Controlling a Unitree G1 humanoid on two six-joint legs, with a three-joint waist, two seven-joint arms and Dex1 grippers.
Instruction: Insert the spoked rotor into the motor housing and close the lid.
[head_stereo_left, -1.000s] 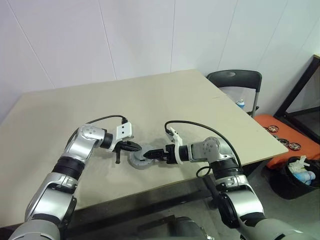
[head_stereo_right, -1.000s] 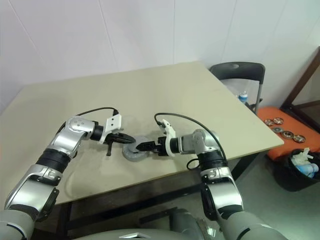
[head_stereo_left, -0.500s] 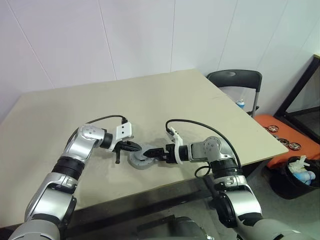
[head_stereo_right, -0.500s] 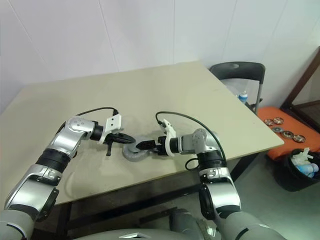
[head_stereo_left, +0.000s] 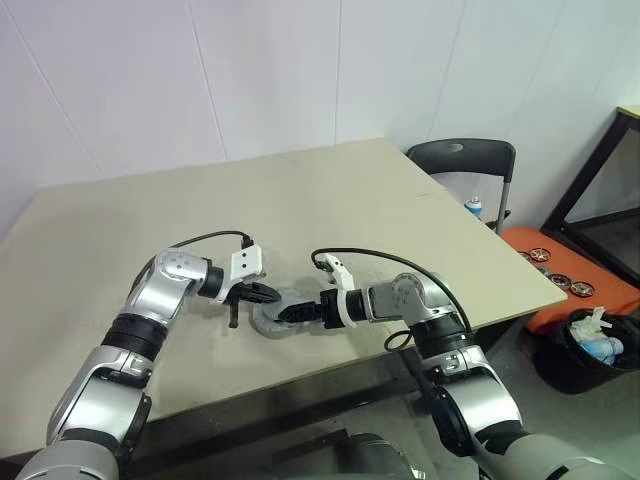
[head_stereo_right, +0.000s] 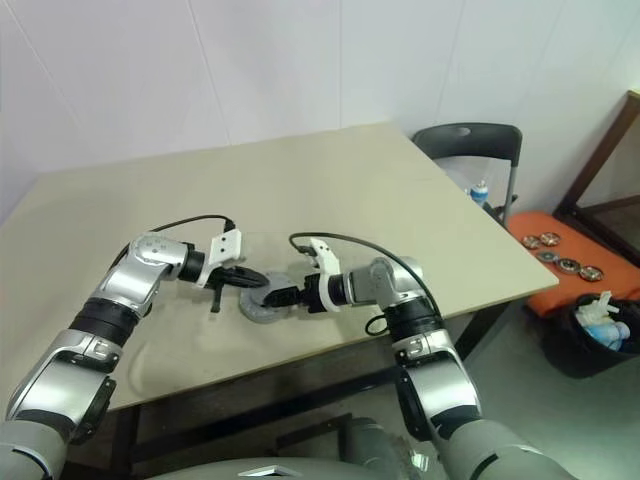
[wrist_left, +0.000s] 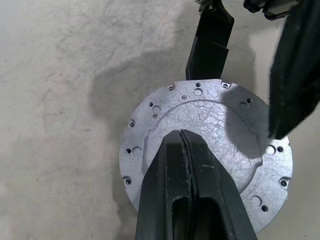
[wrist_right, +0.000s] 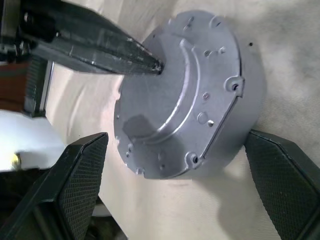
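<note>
The motor housing (head_stereo_left: 270, 322) is a round grey metal part lying on the tan table (head_stereo_left: 300, 200). Its flat top plate (wrist_left: 200, 112), which I take for the lid, has small holes and lies down flat on it. The spoked rotor is hidden. My left gripper (head_stereo_left: 277, 296) is shut, with its tips (wrist_left: 181, 134) resting on the middle of that plate. My right gripper (head_stereo_left: 287, 314) is open. Its two fingers (wrist_right: 82, 172) stand on opposite sides of the housing (wrist_right: 180, 100) without touching it.
The table's near edge runs just in front of the housing. A black chair (head_stereo_left: 462, 160) stands past the table's right corner. On the floor at the right are an orange tray with small wheels (head_stereo_left: 550, 270) and a black bin (head_stereo_left: 590, 345).
My right gripper has rolled a little and edged left, so its fingers straddle the housing more. The left gripper has kept still. The view itself has shifted slightly.
</note>
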